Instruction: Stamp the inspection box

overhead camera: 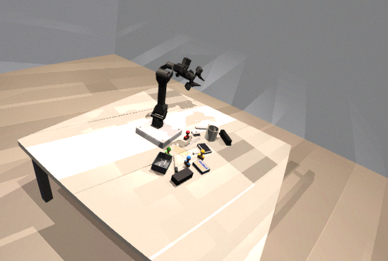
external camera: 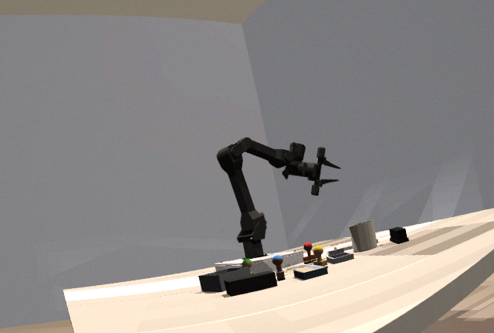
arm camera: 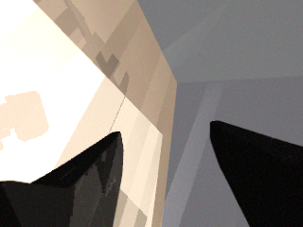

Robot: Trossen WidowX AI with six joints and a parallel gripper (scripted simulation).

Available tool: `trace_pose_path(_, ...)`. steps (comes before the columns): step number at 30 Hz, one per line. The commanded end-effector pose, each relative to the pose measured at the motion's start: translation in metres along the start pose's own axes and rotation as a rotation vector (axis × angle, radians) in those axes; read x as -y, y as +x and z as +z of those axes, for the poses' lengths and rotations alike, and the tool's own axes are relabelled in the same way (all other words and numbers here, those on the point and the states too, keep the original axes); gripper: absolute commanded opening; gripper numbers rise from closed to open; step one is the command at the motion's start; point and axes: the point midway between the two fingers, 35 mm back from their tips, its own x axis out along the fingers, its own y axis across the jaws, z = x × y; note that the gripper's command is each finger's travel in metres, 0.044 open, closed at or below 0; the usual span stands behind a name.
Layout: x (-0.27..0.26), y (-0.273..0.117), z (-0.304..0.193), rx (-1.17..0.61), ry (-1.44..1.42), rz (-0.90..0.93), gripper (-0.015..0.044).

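My gripper (overhead camera: 202, 83) (external camera: 339, 174) (arm camera: 166, 134) is partly open and empty, high above the table. Four knobbed stamps stand on the table: green (overhead camera: 168, 149) (external camera: 247, 262), red (overhead camera: 187, 132) (external camera: 307, 246), blue (overhead camera: 188, 158) (external camera: 277, 259) and yellow (overhead camera: 202, 151) (external camera: 317, 250). Which one reads PASS cannot be told. A flat case with a dark top (overhead camera: 204, 148), perhaps the ink pad, lies behind the yellow stamp. A pale flat patch (overhead camera: 180, 149) among the stamps may be the card; its box and any print are too small to read.
A black tray (overhead camera: 162, 162) and a black block (overhead camera: 182, 176) (external camera: 250, 283) are beside the stamps. A flat case with a blue label (overhead camera: 200, 166) (external camera: 310, 272) lies near the blue stamp. A grey mug (overhead camera: 211, 133) (external camera: 363, 236) stands beside another black block (overhead camera: 225, 137) (external camera: 397, 234).
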Motion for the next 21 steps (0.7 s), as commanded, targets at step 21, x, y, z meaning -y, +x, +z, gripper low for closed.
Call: trace_pose_path(21, -0.070, 0.049, -0.364, -0.831, 0.591, 0.418, 0.0216)
